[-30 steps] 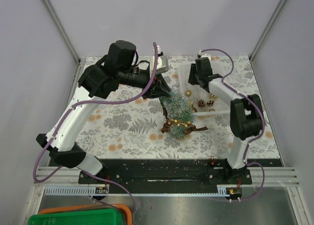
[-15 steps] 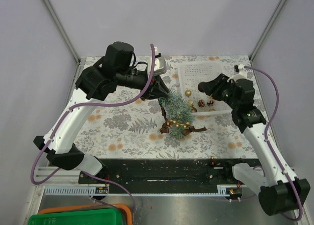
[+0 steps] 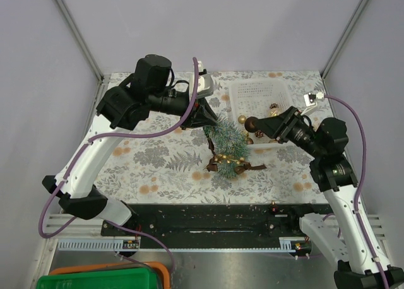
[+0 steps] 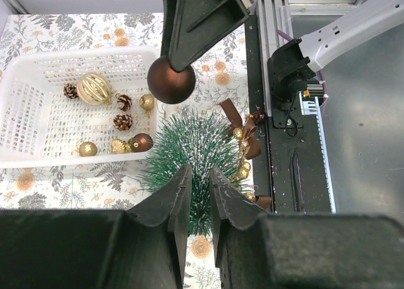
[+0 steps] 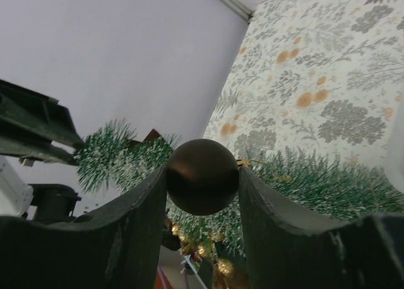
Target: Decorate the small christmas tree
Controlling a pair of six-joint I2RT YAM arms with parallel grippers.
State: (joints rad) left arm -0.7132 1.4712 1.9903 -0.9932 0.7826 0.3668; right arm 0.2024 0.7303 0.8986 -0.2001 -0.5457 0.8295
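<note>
The small christmas tree (image 3: 227, 147) stands mid-table with a gold bead garland and brown bows on it. My left gripper (image 3: 208, 122) is shut on the tree's tip, and its fingers (image 4: 182, 194) pinch the bristles in the left wrist view. My right gripper (image 3: 254, 123) is shut on a dark brown ball (image 3: 250, 122) and holds it in the air just right of the tree's upper part. In the right wrist view the brown ball (image 5: 202, 175) sits between both fingers, with the tree (image 5: 303, 185) right behind it. The left wrist view shows the brown ball (image 4: 171, 79) above the tree (image 4: 196, 144).
A white basket (image 3: 238, 92) at the back right holds a ribbed gold ball (image 4: 95, 88), pine cones, small gold balls and another brown ball (image 4: 141, 141). A black rail (image 3: 208, 216) runs along the near edge. A green bin (image 3: 101, 279) sits below the table's front left.
My right arm has lifted out of the basket with the brown ball and swung left toward the tree. My left gripper has stayed on the tree's tip.
</note>
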